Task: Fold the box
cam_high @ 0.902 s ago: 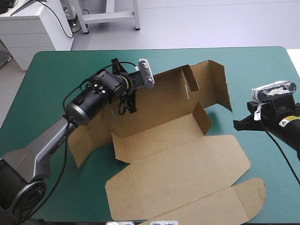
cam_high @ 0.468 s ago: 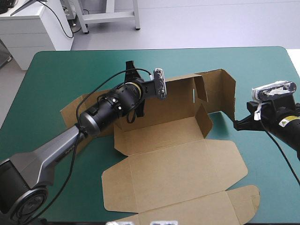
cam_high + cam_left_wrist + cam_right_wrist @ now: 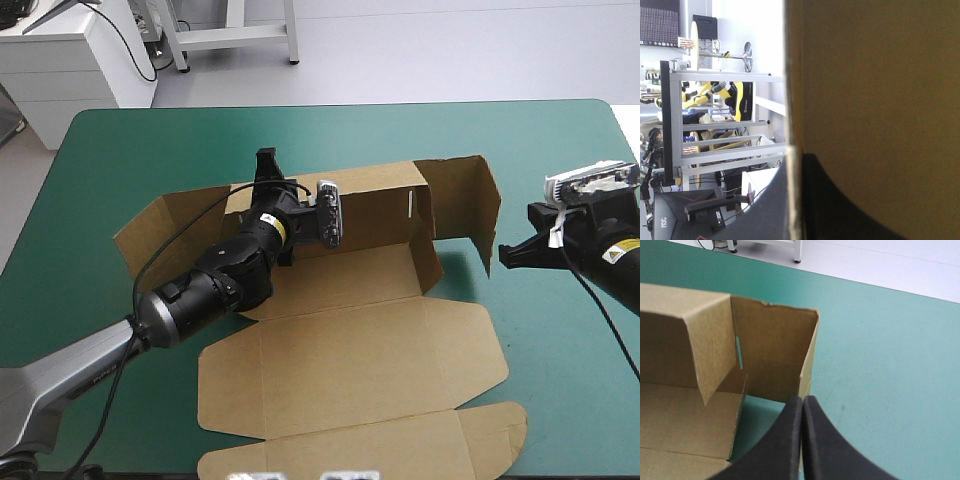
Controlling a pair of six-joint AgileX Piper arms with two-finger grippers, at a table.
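The brown box [image 3: 350,350] lies open on the teal-green cover, its long back wall [image 3: 375,205] raised and the lid panels flat toward the front. My left gripper [image 3: 268,165] is shut on the top edge of that back wall near its left end. In the left wrist view the board [image 3: 875,100] runs edge-on between the black fingers [image 3: 840,215]. The right end flap [image 3: 470,195] stands upright. My right gripper [image 3: 503,257] is shut, and its tip [image 3: 802,398] sits at that flap's [image 3: 772,345] outer edge with no board seen between the fingers.
The box's left end flap [image 3: 150,230] leans outward over the cover. The lid's rounded tuck flap [image 3: 400,450] reaches close to the table's front edge. Bare teal-green cover [image 3: 560,400] shows right of the box and along the far edge.
The left gripper turned, moving only a little. The flat lid panels slid left. The right gripper barely moved.
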